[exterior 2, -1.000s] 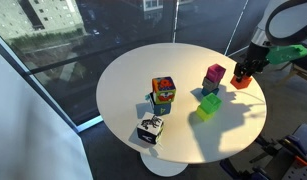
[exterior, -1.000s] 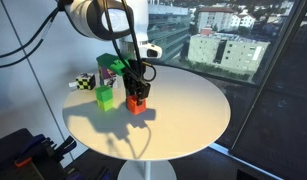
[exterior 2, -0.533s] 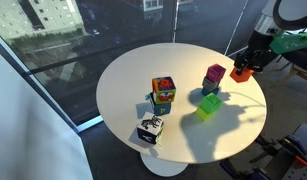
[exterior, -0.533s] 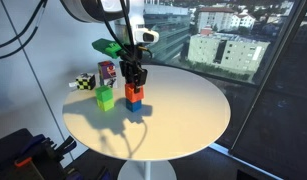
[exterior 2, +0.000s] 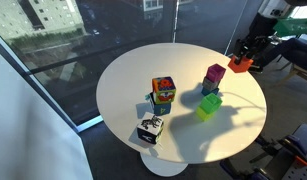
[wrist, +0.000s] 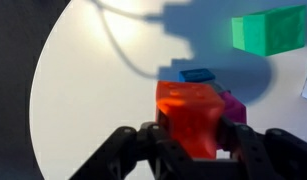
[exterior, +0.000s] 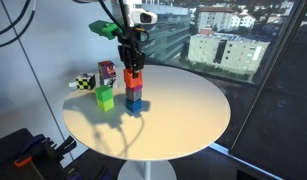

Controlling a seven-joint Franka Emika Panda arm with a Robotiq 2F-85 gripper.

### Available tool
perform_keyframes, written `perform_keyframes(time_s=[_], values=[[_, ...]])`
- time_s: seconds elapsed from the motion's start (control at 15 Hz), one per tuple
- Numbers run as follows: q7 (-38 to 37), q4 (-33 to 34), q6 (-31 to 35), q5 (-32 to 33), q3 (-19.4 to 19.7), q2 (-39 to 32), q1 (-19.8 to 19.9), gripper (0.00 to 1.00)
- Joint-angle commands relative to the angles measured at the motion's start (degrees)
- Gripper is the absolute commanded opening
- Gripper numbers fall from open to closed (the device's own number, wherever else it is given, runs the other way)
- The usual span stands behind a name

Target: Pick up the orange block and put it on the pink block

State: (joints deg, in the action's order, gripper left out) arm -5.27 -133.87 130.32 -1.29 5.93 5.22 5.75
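- The gripper is closed narrow on the orange block. One finger presses each side of it, and the block fills the gap between them.
- In an exterior view the gripper points straight down over the table. It holds the orange block in the air, left of the table's centre.
- In that view the orange block seems to sit right on top of the pink block, which stands on a blue cube, so the three read as one column.
- In an exterior view from another side, the orange block hangs beside and slightly above the pink block and looks apart from it. I cannot tell whether they touch.
- The wrist view looks down past the orange block. The pink block peeks out at its right edge and the blue cube just beyond, so the blocks are not squarely aligned.
- The wrist view shows only a green cube and the edge of a patterned cube besides these. Both exterior views also show a multicoloured cube and a black-and-white cube, well apart from the stack.
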Motion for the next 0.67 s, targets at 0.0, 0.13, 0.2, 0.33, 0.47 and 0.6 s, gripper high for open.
perform_keyframes(time_s=[0.0,0.13,0.2,0.33,0.47,0.6], values=[[-1.73,2.72,-2.31,-2.16,-0.61,-0.06,-0.47,0.21],[-2.39,3.49,-1.97,-2.43,-0.92,-0.53,-0.7,0.21],[-2.82,3.89,-1.86,-2.46,-1.09,-0.8,-0.79,0.21],[-3.76,4.72,-1.71,-2.47,-1.49,-1.33,-1.02,0.21],[-4.66,5.43,-1.64,-2.42,-1.86,-1.76,-1.29,0.21],[-5.85,6.34,-1.68,-2.09,-2.16,-2.37,-1.63,0.21]])
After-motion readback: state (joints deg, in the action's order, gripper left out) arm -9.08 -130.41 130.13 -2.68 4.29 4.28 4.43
